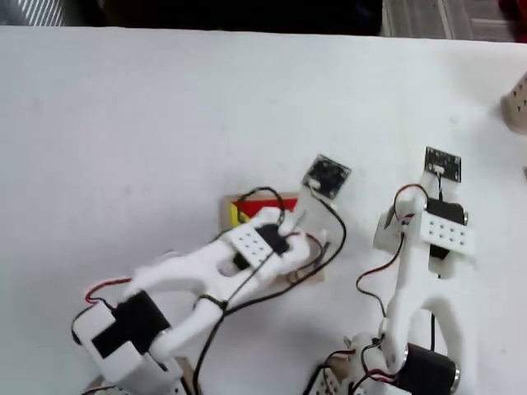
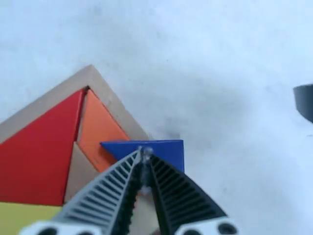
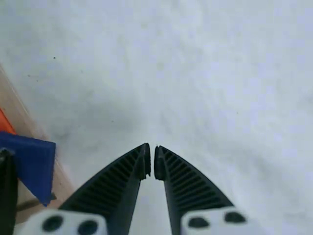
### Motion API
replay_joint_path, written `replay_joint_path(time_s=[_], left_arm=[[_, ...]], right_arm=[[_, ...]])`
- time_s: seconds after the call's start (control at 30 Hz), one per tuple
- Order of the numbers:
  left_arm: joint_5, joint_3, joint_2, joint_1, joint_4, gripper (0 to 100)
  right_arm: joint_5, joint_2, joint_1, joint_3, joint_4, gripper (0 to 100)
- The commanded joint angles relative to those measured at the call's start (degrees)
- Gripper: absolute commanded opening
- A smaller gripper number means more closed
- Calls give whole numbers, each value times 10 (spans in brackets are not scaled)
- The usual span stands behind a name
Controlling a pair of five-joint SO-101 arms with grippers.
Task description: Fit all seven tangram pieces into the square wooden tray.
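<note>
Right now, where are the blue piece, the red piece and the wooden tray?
blue piece (image 2: 168, 152), left wrist view, its top face.
red piece (image 2: 41, 152), left wrist view, its middle.
wooden tray (image 2: 108, 98), left wrist view, its rim.

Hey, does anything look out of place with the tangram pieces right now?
Yes. The blue piece is not seated: it lies just beyond the left gripper, jutting across the wooden tray rim over the table.

My left arm over wooden tray; red piece, yellow piece inside. My right arm well apart, over table.
</note>
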Motion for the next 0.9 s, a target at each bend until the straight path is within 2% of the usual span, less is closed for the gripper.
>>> replay_joint_path(time_s=[0.0,0.33,0.63,0.87], left_arm=[[4,-28,-3,29,-13,20],[2,-29,-6,33,-13,20],[5,-26,-80,32,-4,20],[5,-37,-80,46,-5,20]], right_arm=[[7,-22,5,-3,-7,19],[7,-22,5,-3,-7,19],[7,-22,5,-3,-7,18],[7,-22,5,-3,-8,18]])
